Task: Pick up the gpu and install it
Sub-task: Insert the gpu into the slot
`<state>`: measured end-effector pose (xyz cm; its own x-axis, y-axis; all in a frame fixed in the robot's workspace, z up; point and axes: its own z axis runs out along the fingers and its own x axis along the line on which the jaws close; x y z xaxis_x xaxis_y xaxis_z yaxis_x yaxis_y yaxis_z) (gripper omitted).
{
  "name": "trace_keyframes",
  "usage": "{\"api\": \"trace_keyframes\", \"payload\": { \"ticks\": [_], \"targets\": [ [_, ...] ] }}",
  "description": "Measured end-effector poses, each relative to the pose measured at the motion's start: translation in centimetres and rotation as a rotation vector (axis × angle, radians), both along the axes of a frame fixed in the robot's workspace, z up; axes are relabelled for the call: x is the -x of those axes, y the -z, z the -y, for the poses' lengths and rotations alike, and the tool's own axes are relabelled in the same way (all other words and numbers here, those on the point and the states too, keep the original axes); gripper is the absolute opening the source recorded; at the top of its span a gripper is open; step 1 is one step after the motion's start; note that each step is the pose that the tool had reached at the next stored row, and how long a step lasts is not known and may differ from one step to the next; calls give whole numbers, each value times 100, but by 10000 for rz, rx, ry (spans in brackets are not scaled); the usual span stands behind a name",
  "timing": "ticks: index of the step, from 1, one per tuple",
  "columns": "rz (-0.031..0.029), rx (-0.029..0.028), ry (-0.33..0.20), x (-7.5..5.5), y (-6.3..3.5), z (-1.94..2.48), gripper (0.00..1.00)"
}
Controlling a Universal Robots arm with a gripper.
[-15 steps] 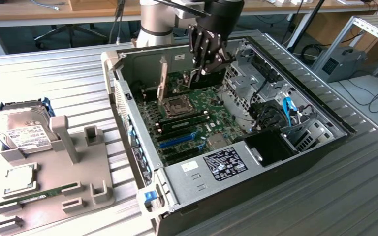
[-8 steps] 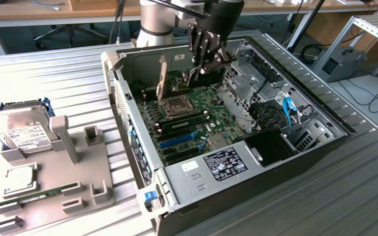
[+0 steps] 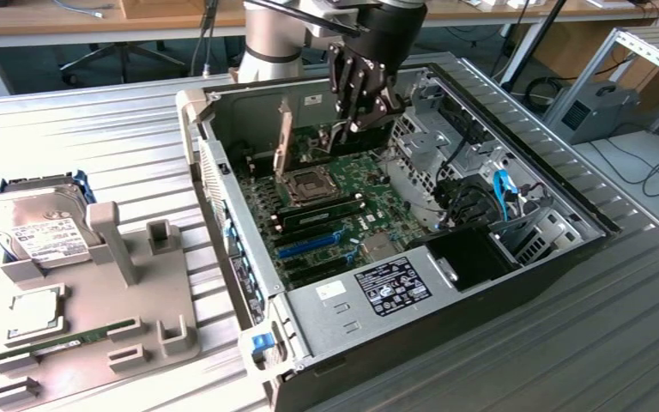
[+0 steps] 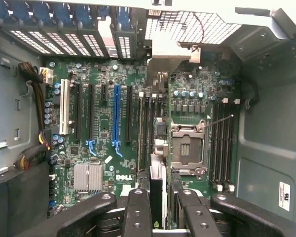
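Now | tool [image 4: 158,210] grips gpu [image 4: 157,185] edge-on | thin dark card, upright over mobo [image 4: 101,123]

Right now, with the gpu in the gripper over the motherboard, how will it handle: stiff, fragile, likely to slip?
Likely stiff: the gpu is a thin flat board, held edge-on in the gripper. It could pivot, since it seems pinched across its thin faces at one spot. Probably fragile if it scrapes the crowded motherboard.
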<state>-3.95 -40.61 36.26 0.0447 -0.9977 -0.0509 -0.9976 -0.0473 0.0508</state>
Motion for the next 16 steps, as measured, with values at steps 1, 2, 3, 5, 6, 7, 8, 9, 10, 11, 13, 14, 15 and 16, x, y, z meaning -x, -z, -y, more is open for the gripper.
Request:
{"api": "trace_keyframes", "payload": {
  "ticks": [1,2,3,5,6,7,8,9,10,11,13,14,15,16],
  "targets": [
    [0,0,0,0,2,5,26],
    [0,0,0,0,3,11,26],
    [1,-1,0,0,5,17,26],
    [0,0,0,0,8,27,26],
    [1,-2,0,0,11,31,26],
    [1,-2,1,0,12,34,26],
    [0,-1,0,0,13,38,26],
    [0,0,0,0,14,41,26],
    [0,-1,0,0,18,47,26],
    [0,-1,0,0,20,51,26],
    [0,-1,0,0,24,59,26],
    [1,-1,0,0,26,62,26],
    [1,-1,0,0,27,63,26],
    [0,0,0,0,28,66,26]
  ]
}}
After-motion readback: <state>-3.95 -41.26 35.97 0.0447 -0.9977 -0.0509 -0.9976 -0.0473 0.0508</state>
